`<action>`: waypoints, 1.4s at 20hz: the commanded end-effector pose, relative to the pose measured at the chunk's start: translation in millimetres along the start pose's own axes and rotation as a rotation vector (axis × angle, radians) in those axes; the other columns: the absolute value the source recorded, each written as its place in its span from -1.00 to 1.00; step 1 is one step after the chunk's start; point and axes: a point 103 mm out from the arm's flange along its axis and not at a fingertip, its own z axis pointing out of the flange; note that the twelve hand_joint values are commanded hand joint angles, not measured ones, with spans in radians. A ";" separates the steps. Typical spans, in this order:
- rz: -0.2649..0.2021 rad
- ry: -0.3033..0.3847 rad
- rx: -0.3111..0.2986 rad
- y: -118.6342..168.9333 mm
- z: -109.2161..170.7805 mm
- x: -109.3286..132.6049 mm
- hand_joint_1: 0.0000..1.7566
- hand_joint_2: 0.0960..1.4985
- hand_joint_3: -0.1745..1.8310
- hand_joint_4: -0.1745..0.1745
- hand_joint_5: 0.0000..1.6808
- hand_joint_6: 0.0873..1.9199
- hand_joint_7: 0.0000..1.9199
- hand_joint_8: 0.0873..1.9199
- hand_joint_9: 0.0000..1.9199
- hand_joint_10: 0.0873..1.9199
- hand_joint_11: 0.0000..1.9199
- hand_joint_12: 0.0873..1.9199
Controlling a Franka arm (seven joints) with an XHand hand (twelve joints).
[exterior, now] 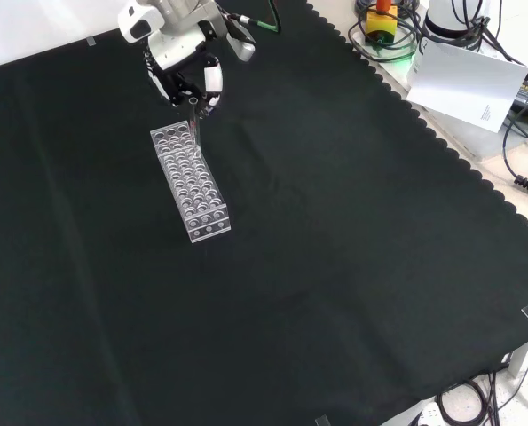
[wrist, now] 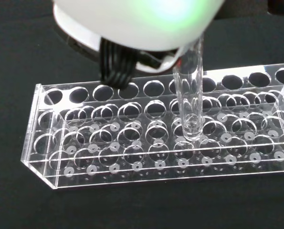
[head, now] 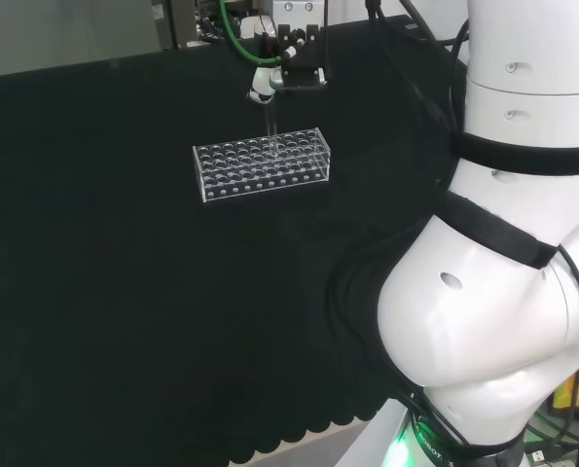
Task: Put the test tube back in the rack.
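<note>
Hand (exterior: 185, 75) pinches tube (wrist: 189, 95) at its top, upright | tube's round bottom is just over the top holes of the rack (wrist: 132, 157) | rack lies on black cloth (exterior: 334, 266), hand above its far end in front view

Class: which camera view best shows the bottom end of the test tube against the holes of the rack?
The wrist view: the test tube stands upright and large, its rounded end at the rack's top holes. In the head view it is a thin line below the hand; in the front view, a short stick at the rack's far end.
</note>
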 end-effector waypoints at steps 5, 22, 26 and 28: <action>-0.009 0.016 0.001 0.5 3.5 3.9 0.41 -0.35 -0.12 -1.00 0.90 -1.00 0.97 -0.96 0.88 -1.00 0.22 -0.04; -0.003 0.011 0.016 4.8 9.2 0.2 0.41 -0.35 -0.12 -1.00 0.90 -1.00 0.97 -0.96 0.88 -1.00 0.22 -0.04; -0.006 0.001 0.025 4.8 8.3 -0.1 0.41 -0.35 -0.12 -1.00 0.90 -1.00 0.97 -0.97 0.88 -1.00 0.21 -0.04; 0.000 0.005 0.025 5.2 9.2 -0.8 0.41 -0.35 -0.12 -1.00 0.90 -1.00 0.97 -0.97 0.88 -1.00 0.21 -0.04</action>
